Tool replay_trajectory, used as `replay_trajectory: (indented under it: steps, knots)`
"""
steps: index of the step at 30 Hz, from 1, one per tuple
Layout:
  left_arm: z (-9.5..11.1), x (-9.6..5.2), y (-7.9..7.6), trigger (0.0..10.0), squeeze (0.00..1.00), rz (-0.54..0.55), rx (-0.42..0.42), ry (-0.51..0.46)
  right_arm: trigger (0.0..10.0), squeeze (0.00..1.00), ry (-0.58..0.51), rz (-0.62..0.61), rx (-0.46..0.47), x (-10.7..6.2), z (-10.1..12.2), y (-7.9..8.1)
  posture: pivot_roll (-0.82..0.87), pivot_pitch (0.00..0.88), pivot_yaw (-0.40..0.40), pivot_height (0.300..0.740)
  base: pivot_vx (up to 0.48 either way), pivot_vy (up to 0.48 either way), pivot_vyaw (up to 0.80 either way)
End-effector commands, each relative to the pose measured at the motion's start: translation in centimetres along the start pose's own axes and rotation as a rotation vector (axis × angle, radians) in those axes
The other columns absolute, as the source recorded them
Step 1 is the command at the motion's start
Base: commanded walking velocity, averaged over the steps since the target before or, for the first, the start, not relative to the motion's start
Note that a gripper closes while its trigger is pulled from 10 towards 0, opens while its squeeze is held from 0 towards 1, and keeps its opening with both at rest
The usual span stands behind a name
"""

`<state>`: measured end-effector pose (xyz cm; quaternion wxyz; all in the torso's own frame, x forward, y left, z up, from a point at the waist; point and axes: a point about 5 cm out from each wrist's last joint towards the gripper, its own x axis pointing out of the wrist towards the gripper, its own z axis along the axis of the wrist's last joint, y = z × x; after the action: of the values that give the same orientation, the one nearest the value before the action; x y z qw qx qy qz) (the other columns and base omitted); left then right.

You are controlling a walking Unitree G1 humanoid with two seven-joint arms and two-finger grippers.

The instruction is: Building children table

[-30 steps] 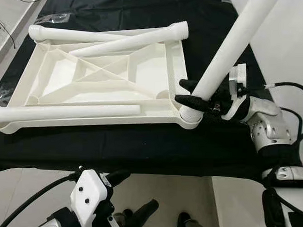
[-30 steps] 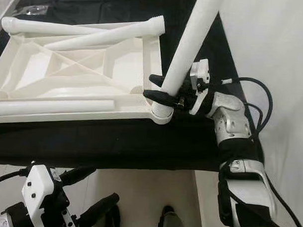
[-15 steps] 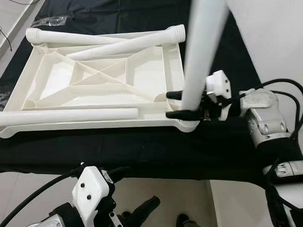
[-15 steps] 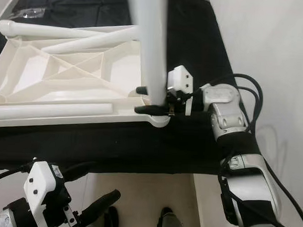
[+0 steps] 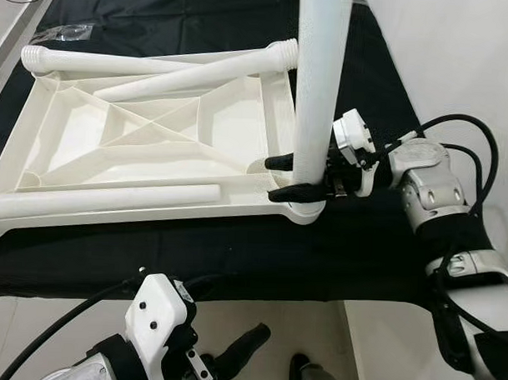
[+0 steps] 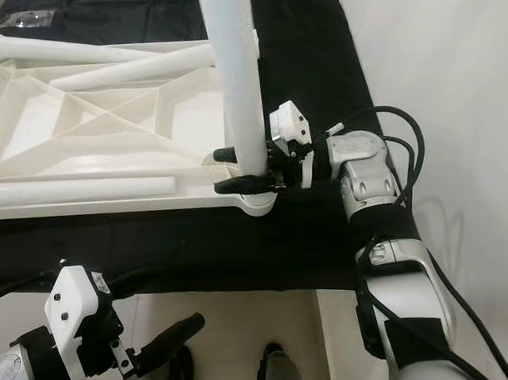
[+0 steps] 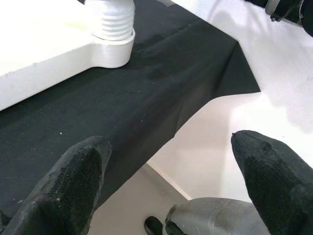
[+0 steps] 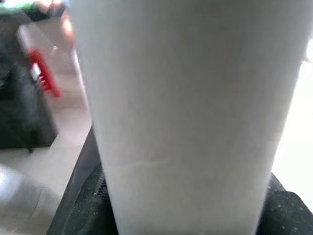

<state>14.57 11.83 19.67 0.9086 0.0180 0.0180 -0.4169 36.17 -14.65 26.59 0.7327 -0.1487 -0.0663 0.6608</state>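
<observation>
Swung from a lean to upright, the table leg [image 5: 319, 84] now stands with its long axis vertical over the corner socket [image 5: 302, 210] of the upturned tabletop [image 5: 155, 145]. Right gripper [image 5: 288, 178] pinches it just above the socket; the left gripper [image 7: 171, 181], fingers spread, hangs idle in front of the table edge.

Right gripper [image 5: 289, 178] fingers clamped; left gripper [image 5: 224, 339] low, fingers spread.

Bright, even indoor light; the white leg [image 8: 181, 107] looks grey and blurred close up, with the background soft.
</observation>
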Motion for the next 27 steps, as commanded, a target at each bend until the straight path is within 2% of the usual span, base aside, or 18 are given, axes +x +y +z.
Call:
replay_trajectory:
  steps: [1, 4, 7, 9, 10, 11, 12, 13, 16, 17, 18, 19, 21, 22, 25, 26, 27]
  knots:
    - [-0.5, -0.1, -0.2, 10.0, 0.00, 0.004, -0.026, 0.028, 10.0, 0.00, 0.037, -0.041, 0.159, 0.4, -3.8, 1.1, 0.12, 0.370, 0.033, 0.740, 0.000, 0.000, 0.00]
    - [-0.5, -0.1, -0.2, 10.0, 0.00, 0.003, -0.026, 0.028, 10.0, 0.00, 0.009, -0.141, 0.186, 0.9, -5.1, 1.6, 0.11, 0.372, 0.035, 0.740, 0.000, 0.000, 0.00]
    - [-0.5, 0.0, -0.2, 10.0, 0.00, 0.002, -0.027, 0.028, 10.0, 0.00, 0.001, -0.183, 0.201, 1.2, -5.8, 2.1, 0.11, 0.372, 0.035, 0.740, 0.000, 0.000, 0.00]
    - [-0.5, 0.0, -0.2, 10.0, 0.00, -0.001, -0.028, 0.027, 10.0, 0.00, 0.038, -0.332, 0.238, 1.7, -7.5, 2.7, 0.11, 0.374, 0.036, 0.740, 0.000, 0.000, 0.00]
    - [-0.5, 0.0, -0.2, 10.0, 0.00, -0.001, -0.028, 0.027, 10.0, 0.00, 0.038, -0.332, 0.238, 1.7, -7.5, 2.7, 0.11, 0.374, 0.036, 0.740, 0.000, 0.000, 0.00]
    - [-0.5, 0.0, -0.3, 10.0, 0.00, -0.003, -0.029, 0.027, 10.0, 0.00, 0.097, -0.421, 0.226, 2.2, -8.2, 3.2, 0.11, 0.375, 0.029, 0.740, 0.000, 0.000, 0.00]
    - [-0.5, 0.0, -0.3, 10.0, 0.00, -0.003, -0.029, 0.027, 10.0, 0.00, 0.097, -0.421, 0.226, 2.2, -8.2, 3.2, 0.11, 0.375, 0.029, 0.740, 0.000, 0.000, 0.00]
    - [-0.5, 0.0, -0.3, 10.0, 0.00, -0.004, -0.030, 0.028, 10.0, 0.00, 0.210, -0.588, 0.247, 3.0, -8.8, 3.8, 0.10, 0.376, 0.025, 0.740, 0.000, 0.000, 0.00]
    - [-0.5, 0.0, -0.3, 10.0, 0.00, -0.004, -0.030, 0.028, 10.0, 0.00, 0.210, -0.588, 0.247, 3.0, -8.8, 3.8, 0.10, 0.376, 0.025, 0.740, 0.000, 0.000, 0.00]
    - [-0.6, -0.1, -0.3, 10.0, 0.00, -0.005, -0.030, 0.031, 10.0, 0.00, 0.215, -0.857, 0.258, 5.0, -8.0, 5.2, 0.10, 0.376, 0.011, 0.740, 0.000, 0.000, 0.00]
    - [-0.6, -0.1, -0.3, 10.0, 0.00, -0.005, -0.030, 0.031, 10.0, 0.00, 0.215, -0.857, 0.258, 5.0, -8.0, 5.2, 0.10, 0.376, 0.011, 0.740, 0.000, 0.000, 0.00]
    - [-0.6, -0.1, -0.2, 10.0, 0.00, -0.004, -0.029, 0.035, 10.0, 0.00, 0.219, -1.001, 0.282, 6.9, -6.9, 7.7, 0.09, 0.376, 0.017, 0.740, 0.000, 0.000, 0.00]
    - [-0.6, -0.1, -0.2, 10.0, 0.00, -0.004, -0.029, 0.035, 10.0, 0.00, 0.219, -1.001, 0.282, 6.9, -6.9, 7.7, 0.09, 0.376, 0.017, 0.740, 0.000, 0.000, 0.00]
    - [-0.7, -0.1, -0.1, 10.0, 0.00, -0.002, -0.029, 0.038, 10.0, 0.00, 0.216, -1.115, 0.285, 7.8, -6.3, 9.1, 0.09, 0.371, 0.020, 0.740, 0.000, 0.000, 0.00]
    - [-0.7, -0.1, -0.1, 10.0, 0.00, -0.002, -0.029, 0.038, 10.0, 0.00, 0.216, -1.115, 0.285, 7.8, -6.3, 9.1, 0.09, 0.371, 0.020, 0.740, 0.000, 0.000, 0.00]
    - [-0.9, -0.1, 0.1, 10.0, 0.00, 0.000, -0.025, 0.041, 10.0, 0.00, 0.196, -1.160, 0.310, 8.8, -6.6, 9.9, 0.09, 0.362, 0.019, 0.740, 0.000, 0.000, 0.00]
    - [-0.9, -0.1, 0.1, 10.0, 0.00, 0.000, -0.025, 0.041, 10.0, 0.00, 0.196, -1.160, 0.310, 8.8, -6.6, 9.9, 0.09, 0.362, 0.019, 0.740, 0.000, 0.000, 0.00]
